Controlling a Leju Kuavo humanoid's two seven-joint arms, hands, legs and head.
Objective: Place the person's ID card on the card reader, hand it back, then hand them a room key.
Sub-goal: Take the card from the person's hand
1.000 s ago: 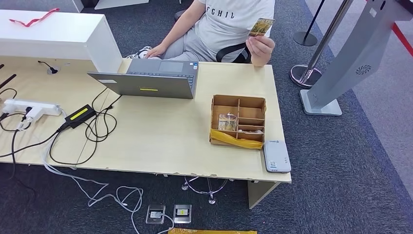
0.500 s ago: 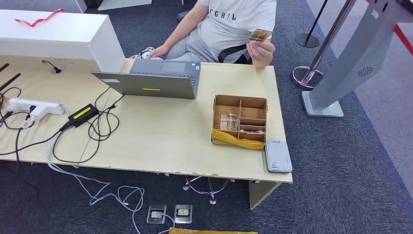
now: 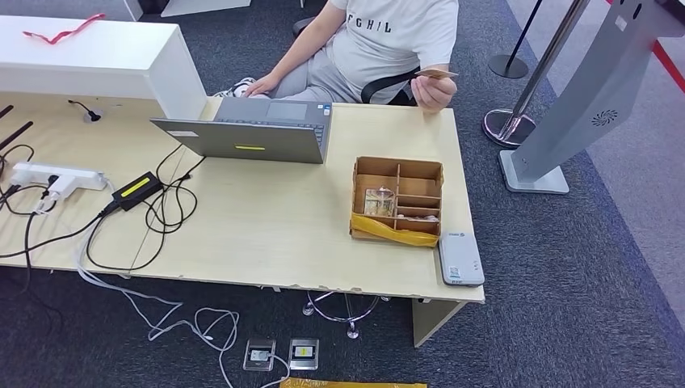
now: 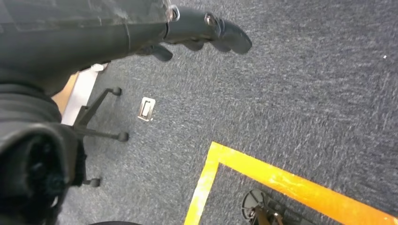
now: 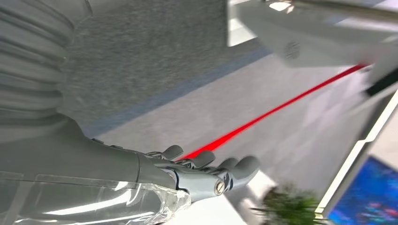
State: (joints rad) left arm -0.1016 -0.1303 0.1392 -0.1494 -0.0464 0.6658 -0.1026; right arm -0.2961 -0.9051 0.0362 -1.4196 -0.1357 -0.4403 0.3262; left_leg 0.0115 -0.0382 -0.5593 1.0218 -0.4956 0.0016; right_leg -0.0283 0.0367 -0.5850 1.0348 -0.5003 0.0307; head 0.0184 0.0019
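Both our hands hang empty, fingers apart; the ID card (image 3: 436,73) is held up by the seated person, upper centre, nearer our right hand (image 5: 202,173).

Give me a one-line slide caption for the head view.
Seated person's hand holds out an ID card across the desk, card reader beside a cardboard organizer.

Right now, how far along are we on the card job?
Nothing looks done yet. The person across the desk holds the ID card themselves, above the desk's far edge. The card reader at the near right corner of the desk has nothing on it. The left hand and right hand hold nothing. Left: take the card, read it, return it, then hand over a room key.
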